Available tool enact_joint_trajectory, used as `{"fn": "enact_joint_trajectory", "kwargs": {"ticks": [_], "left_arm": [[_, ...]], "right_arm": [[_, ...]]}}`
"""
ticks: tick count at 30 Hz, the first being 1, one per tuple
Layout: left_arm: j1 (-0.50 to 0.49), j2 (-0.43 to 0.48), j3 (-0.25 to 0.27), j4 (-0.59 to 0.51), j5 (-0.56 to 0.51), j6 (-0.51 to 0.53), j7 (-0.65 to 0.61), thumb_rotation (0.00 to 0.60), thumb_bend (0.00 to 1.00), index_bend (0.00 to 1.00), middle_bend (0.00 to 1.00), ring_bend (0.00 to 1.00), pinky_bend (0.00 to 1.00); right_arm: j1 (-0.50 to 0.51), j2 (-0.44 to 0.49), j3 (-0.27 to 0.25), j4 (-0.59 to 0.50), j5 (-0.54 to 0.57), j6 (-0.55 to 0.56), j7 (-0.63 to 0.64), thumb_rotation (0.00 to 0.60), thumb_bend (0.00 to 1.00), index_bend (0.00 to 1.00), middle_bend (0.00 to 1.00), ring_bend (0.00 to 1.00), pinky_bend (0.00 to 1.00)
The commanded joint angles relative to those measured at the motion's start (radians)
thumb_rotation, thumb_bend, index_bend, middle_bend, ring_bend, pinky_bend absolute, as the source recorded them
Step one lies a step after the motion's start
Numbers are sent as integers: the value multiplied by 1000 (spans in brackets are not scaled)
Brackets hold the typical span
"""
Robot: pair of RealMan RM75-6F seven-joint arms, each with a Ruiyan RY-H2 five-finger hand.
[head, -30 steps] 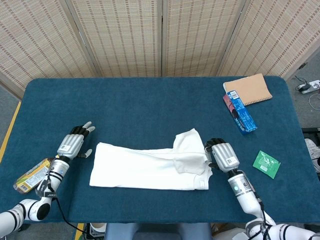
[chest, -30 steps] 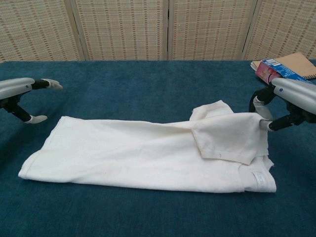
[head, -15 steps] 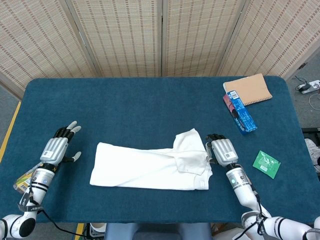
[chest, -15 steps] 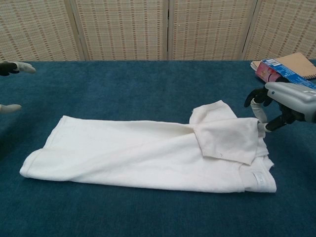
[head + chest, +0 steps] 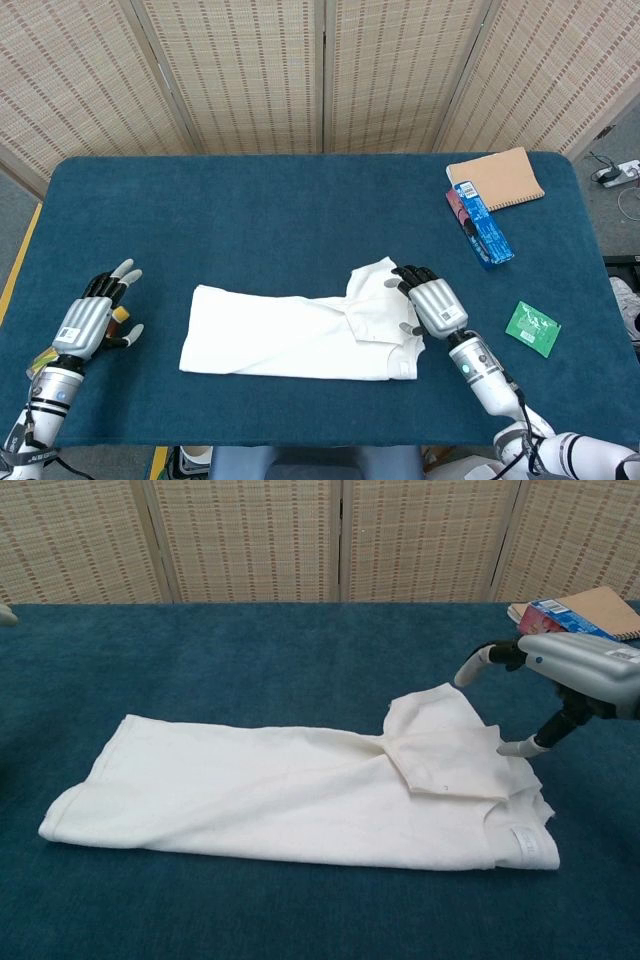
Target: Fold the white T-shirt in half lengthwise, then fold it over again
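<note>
The white T-shirt point(image 5: 300, 333) point(image 5: 290, 795) lies folded lengthwise on the blue table, a long strip with a sleeve flap turned up at its right end. My right hand point(image 5: 428, 302) point(image 5: 560, 675) hovers over that sleeve end with fingers spread, the thumb tip point(image 5: 512, 747) touching the cloth's right edge; it holds nothing. My left hand point(image 5: 92, 315) is open, well left of the shirt near the table's left edge. In the chest view only a sliver of the left hand shows at the far left edge.
A brown notebook point(image 5: 495, 180) and a blue-and-pink box point(image 5: 480, 222) sit at the back right. A green packet point(image 5: 532, 328) lies right of my right hand. A yellow-green packet point(image 5: 45, 358) sits by my left wrist. Woven screens stand behind the table.
My right hand let go of the sleeve end and opened, moving a little over the shirt. My left hand drew back leftward, away from the shirt. The sleeve flap settled flatter.
</note>
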Motion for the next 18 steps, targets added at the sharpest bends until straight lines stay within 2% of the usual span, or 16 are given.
{"fn": "enact_joint_trajectory", "kwargs": {"ticks": [1, 6, 12, 18], "left_arm": [[24, 11, 17, -19, 28, 31, 4, 600, 321, 0, 0, 0, 0], [55, 26, 42, -43, 55, 59, 10, 600, 321, 0, 0, 0, 0], [77, 29, 51, -55, 66, 73, -1, 600, 321, 0, 0, 0, 0], [86, 38, 52, -65, 72, 76, -8, 600, 321, 0, 0, 0, 0]], "right_arm": [[-12, 23, -63, 0, -67, 16, 38, 600, 101, 406, 228, 121, 178], [-31, 12, -98, 40, -101, 38, 39, 600, 123, 467, 245, 121, 178], [-35, -34, -100, 117, -122, 60, 41, 600, 135, 488, 260, 121, 178], [-25, -61, -100, 148, -130, 50, 52, 600, 135, 502, 267, 122, 178]]}}
